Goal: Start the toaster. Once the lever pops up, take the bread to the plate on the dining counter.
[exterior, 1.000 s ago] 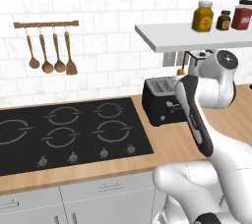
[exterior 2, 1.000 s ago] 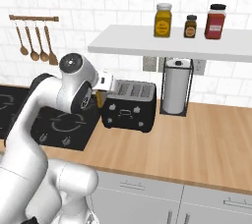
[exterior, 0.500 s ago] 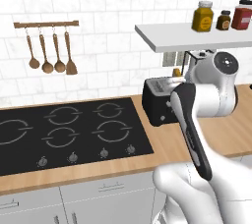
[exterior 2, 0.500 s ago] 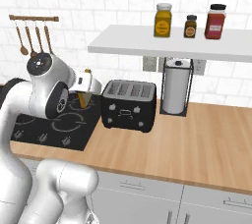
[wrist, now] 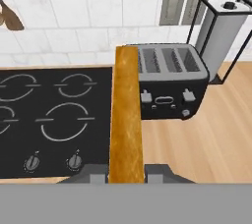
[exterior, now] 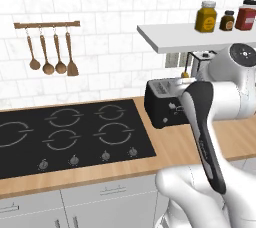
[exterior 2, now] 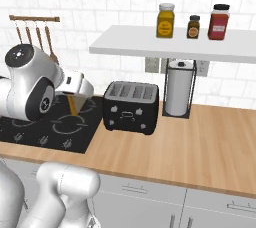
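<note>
Bread (wrist: 126, 115) edgewise between closed jaws

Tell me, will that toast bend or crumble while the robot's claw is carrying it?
Probably not bend: the bread sticks straight out from the claw with no sag, so it looks stiff. It seems thin and light, gripped only by one edge, so a hard bump might snap or loosen it. Its crust looks rough rather than slippery, which should help the grip.

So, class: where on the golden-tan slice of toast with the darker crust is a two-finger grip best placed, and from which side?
On its two flat faces near one edge, approached edge-on: the golden-tan slice of toast is thin and flat, as the fingers grip it now.
</note>
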You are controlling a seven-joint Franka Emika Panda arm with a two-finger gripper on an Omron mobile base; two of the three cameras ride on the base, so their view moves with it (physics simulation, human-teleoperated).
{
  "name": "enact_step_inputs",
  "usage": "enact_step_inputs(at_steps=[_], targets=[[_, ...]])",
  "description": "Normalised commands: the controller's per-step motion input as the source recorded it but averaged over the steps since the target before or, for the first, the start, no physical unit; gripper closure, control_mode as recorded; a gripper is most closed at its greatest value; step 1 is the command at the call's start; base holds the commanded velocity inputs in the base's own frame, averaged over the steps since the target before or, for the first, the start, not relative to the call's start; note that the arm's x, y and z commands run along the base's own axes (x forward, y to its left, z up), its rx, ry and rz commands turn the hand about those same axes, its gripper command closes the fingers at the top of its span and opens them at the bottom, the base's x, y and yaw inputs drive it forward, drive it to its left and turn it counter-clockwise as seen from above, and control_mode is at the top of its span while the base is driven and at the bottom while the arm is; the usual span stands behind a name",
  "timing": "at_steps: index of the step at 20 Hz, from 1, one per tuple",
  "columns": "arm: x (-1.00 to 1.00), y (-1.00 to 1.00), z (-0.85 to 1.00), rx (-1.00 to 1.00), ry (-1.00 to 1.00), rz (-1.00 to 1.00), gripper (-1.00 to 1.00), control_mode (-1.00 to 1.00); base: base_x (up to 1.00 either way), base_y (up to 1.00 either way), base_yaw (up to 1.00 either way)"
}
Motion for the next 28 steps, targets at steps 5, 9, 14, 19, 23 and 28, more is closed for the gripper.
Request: enact_step_inputs(at_steps=[5,9,14,19,23,28], targets=[[-0.37,-0.01,-0.01,0.00,-0.01,0.00,1.00,-1.00,0.00,0.00,0.00],[-0.26,-0.08,0.00,0.00,0.00,0.00,1.00,-1.00,0.00,0.00,0.00],[-0.24,-0.01,0.00,0.00,0.00,0.00,1.00,-1.00,0.00,0.00,0.00],[-0.10,0.00,0.00,0.00,0.00,0.00,1.00,1.00,-0.28,0.00,0.00],[0.00,0.00,0.00,0.00,0.00,0.00,1.00,1.00,-1.00,-0.02,0.11],[0.00,0.00,0.00,0.00,0.00,0.00,1.00,1.00,-0.84,0.10,0.46]])
